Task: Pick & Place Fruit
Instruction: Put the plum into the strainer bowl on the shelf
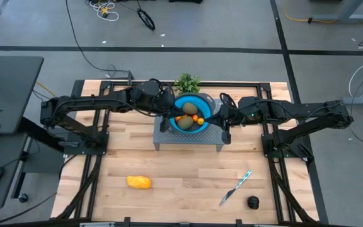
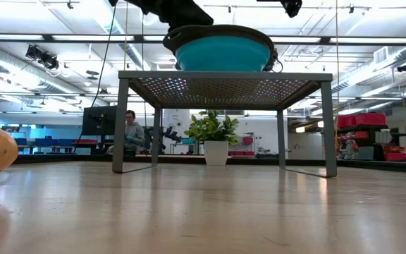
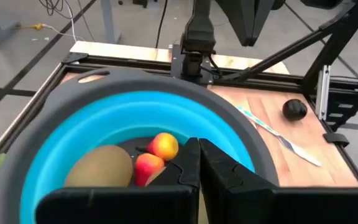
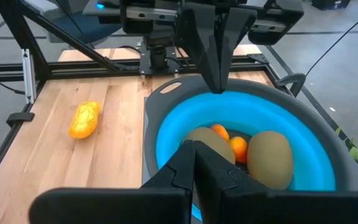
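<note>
Wooden table (image 1: 181, 170): both closed grippers, left (image 1: 167, 113) and right (image 1: 222, 117), hover at the bowl (image 1: 201, 103) with its fruit (image 1: 186, 121).

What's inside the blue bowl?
The bowl holds two olive-brown ovals and small orange fruits. The grippers above the bowl cover parts of the inside, so anything under them or beneath the fruit is hidden.

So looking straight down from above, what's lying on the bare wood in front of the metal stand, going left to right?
Yellow-orange fruit → knife with light-blue handle → near-black round fruit.
</note>
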Controlling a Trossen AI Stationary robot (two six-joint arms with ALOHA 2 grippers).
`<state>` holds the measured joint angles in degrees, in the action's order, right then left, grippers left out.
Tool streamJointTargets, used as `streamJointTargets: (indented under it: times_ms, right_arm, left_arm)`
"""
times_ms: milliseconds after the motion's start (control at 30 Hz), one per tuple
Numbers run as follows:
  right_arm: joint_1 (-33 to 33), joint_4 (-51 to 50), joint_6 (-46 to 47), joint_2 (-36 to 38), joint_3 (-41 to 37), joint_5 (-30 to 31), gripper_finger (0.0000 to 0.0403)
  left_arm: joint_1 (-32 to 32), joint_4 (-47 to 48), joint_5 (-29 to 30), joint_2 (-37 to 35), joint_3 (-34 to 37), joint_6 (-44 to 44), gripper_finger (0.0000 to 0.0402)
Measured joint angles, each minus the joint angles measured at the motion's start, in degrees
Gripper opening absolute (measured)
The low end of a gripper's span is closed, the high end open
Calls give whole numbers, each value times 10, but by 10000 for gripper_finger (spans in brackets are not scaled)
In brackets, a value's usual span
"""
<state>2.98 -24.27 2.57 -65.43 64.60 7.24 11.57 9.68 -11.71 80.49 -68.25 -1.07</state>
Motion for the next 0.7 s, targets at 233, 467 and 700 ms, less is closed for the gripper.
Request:
streamJointTargets:
  times_ms: [233, 467, 700]
  right_arm:
    - [2, 0, 0, 0, 0, -19, 13]
    - [2, 0, 0, 0, 0, -47, 13]
    - [2, 0, 11, 0, 0, -59, 13]
  left_arm:
    - [-1, -1, -11, 0, 0, -10, 3]
    - [-5, 1, -11, -20, 1, -16, 3]
    - [-10, 31, -12, -75, 1, -21, 3]
